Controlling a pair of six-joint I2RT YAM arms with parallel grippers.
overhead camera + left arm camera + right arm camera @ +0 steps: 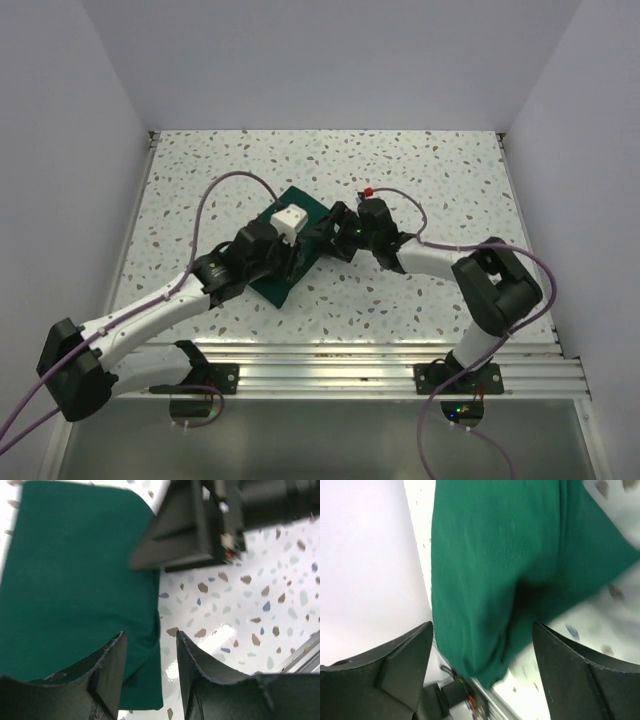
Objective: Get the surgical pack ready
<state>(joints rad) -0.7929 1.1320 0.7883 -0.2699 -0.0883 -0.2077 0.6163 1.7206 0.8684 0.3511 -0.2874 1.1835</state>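
The surgical pack shows as a folded dark green cloth bundle lying mid-table. Both grippers meet over it. My left gripper is at the bundle's right edge. In the left wrist view its fingers stand apart, the left gripper open over the green cloth's edge and pinching nothing. My right gripper faces it from the right, and its dark body fills the top of that view. In the right wrist view the right gripper is wide open, with a hanging fold of the cloth lying between and beyond the fingers, untouched.
The speckled white tabletop surrounds the bundle. An aluminium rail runs along the near edge. White walls close in the left, right and back. Purple cables loop above both arms.
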